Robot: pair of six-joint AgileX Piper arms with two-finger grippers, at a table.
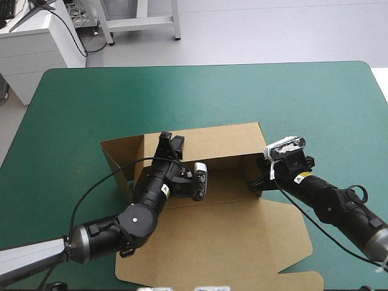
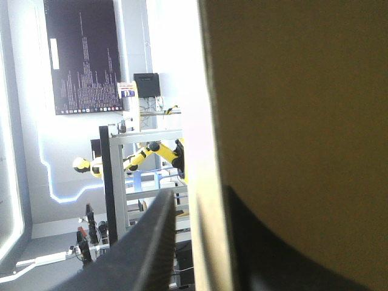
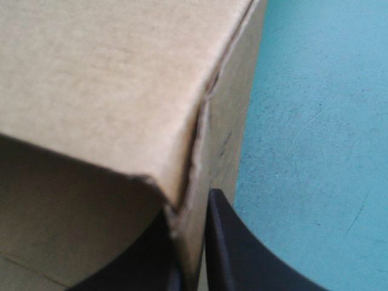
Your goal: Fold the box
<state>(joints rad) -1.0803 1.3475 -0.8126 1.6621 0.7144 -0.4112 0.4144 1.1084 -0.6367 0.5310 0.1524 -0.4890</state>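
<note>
The brown box [image 1: 224,236] lies mid-table, its rear wall [image 1: 218,142] raised and its wide lid panel flat toward the near edge. My left gripper [image 1: 170,140] reaches up at the rear wall's left end. In the left wrist view the gripper [image 2: 203,200] is partly open at the box, with the upright board's [image 2: 303,91] edge between its black fingers. My right gripper [image 1: 256,180] is at the box's right side wall. In the right wrist view the gripper [image 3: 189,209] pinches that wall at a folded corner of the box [image 3: 109,73].
A slanted side flap [image 1: 115,154] stands out at the box's left end. The lid's tabs [image 1: 291,242] reach toward the table's near right. Teal-green cover [image 1: 200,91] stretches beyond the box to the far edge, and also shows beside the right gripper [image 3: 315,121].
</note>
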